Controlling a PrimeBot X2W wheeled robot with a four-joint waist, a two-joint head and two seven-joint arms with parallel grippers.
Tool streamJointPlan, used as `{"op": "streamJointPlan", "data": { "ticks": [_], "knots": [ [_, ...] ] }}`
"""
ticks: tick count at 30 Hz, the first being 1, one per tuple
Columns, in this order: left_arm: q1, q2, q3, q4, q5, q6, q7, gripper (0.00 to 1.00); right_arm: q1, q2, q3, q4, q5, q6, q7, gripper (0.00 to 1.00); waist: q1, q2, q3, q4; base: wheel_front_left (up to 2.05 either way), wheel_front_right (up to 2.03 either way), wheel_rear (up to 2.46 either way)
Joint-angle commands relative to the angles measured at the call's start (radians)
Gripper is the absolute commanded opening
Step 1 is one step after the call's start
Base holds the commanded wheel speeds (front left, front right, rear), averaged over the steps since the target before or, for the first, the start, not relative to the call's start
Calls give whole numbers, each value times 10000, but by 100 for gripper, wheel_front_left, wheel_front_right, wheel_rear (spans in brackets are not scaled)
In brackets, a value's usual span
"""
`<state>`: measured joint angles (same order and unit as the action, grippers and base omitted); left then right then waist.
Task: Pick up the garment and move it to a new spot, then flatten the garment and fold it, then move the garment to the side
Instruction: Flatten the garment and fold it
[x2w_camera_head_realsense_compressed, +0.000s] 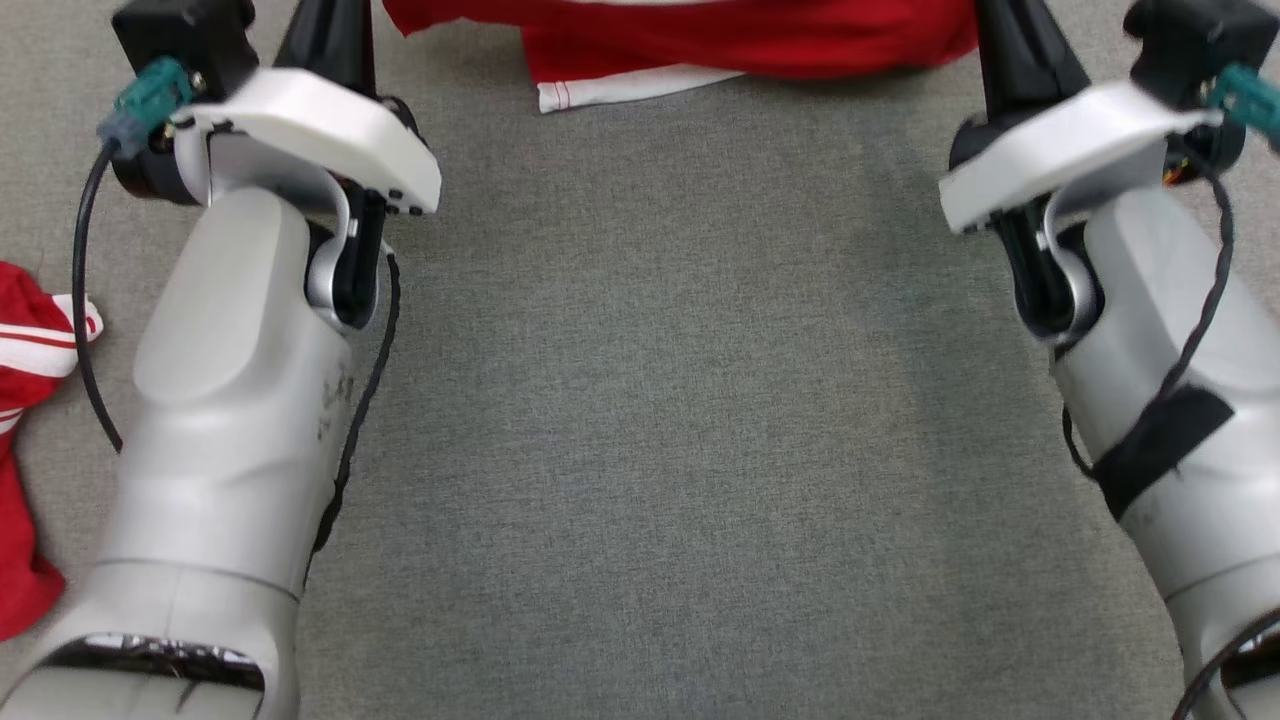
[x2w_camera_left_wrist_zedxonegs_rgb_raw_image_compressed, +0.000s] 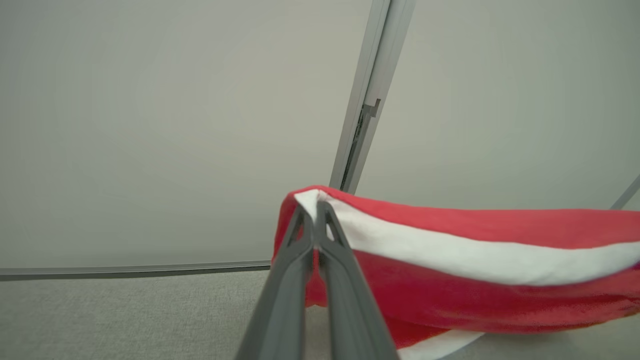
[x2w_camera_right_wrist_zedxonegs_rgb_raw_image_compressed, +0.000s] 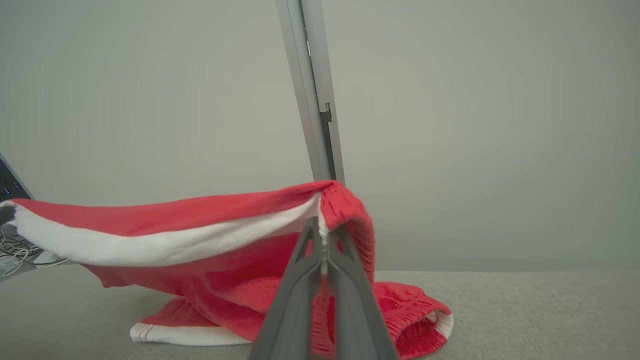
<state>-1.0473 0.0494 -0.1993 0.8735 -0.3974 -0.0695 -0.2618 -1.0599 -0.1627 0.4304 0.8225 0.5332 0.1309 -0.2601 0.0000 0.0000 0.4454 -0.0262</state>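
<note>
Left pincer (x2w_camera_left_wrist_zedxonegs_rgb_raw_image_compressed: 315, 212): dark fingers pressed together on one corner of the white-banded edge of the red knit garment (x2w_camera_left_wrist_zedxonegs_rgb_raw_image_compressed: 475, 225).
Right pincer (x2w_camera_right_wrist_zedxonegs_rgb_raw_image_compressed: 325, 227): pinching the opposite corner the same way.
Garment: edge slung between the pincers, sagging slightly, with its lower part trailing on the grey woven surface (x2w_camera_head_realsense_compressed: 640, 400).
Long axis: across the robot, left to right; both arms equally near.
Next, judged: carry as a pair and keep the spread.
Far left: a second red-and-white cloth (x2w_camera_head_realsense_compressed: 25, 450).
</note>
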Motion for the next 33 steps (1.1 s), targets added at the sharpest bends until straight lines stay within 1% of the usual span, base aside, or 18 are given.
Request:
{"op": "streamJointPlan", "data": {
  "ticks": [1, 4, 5, 6, 9, 11, 12, 16, 20, 22, 29, 33],
  "knots": [
    [724, 41, 166, -491, -82, -31, -42, 0, 922, -137, -237, -524, -138, -3, -57, 0, 0, 0, -235, 27, 0, 0, 0],
    [1981, 29, 175, -1243, -88, -1, -31, 0, 2360, -197, -541, -1297, -389, -3, -54, 0, 0, 0, -561, 11, 0, 0, 0],
    [1981, 29, 175, -1243, -88, -1, -31, 0, 2360, -197, -541, -1297, -389, -3, -54, 0, 0, 0, -561, 11, 0, 0, 0],
    [2418, 43, 274, -1519, -107, 58, -32, 0, 2852, -170, -606, -1585, -504, -3, -53, 0, 0, 0, -701, -17, 0, 0, 0],
    [3725, 34, 342, -2256, -51, 33, -32, 0, 4375, -168, -886, -2425, -785, -3, -55, 0, 0, 0, -1113, 0, 0, 0, 0],
    [4652, 39, 372, -2779, 18, 143, -32, 0, 5407, -112, -1028, -2997, -985, -3, -55, 0, 0, 0, -1356, 10, 0, 0, 0],
    [5576, 46, 432, -3303, 95, 292, -32, 0, 6416, -95, -1186, -3482, -1218, -3, -54, 0, 0, 0, -1640, 29, 0, 0, 0],
    [7261, 46, 451, -4441, 252, 443, -32, 0, 8260, -66, -1407, -4404, -1461, -3, -56, 0, 0, 0, -2162, 134, 0, 0, 0],
    [8657, 126, 411, -5368, 424, 543, -32, 0, 9723, -58, -1732, -5386, -1625, -5, -55, 0, 0, 0, -2575, 258, 0, 0, 0],
    [9296, 240, 431, -5802, 441, 679, 59, 0, 10351, -47, -1781, -5864, -1786, -5, -25, 0, 0, 0, -2756, 277, 0, 0, 0],
    [11331, 457, 385, -8000, 343, 1215, 1155, 0, 12334, 169, -2132, -7534, -2250, -5, 707, 0, 0, 0, -3325, 411, 0, 0, 0],
    [11863, 543, 340, -9153, 329, 1446, 1714, 0, 12937, 317, -2288, -8203, -2399, -5, 1099, 0, 0, 0, -3490, 476, 0, 0, 0]
  ]
}}
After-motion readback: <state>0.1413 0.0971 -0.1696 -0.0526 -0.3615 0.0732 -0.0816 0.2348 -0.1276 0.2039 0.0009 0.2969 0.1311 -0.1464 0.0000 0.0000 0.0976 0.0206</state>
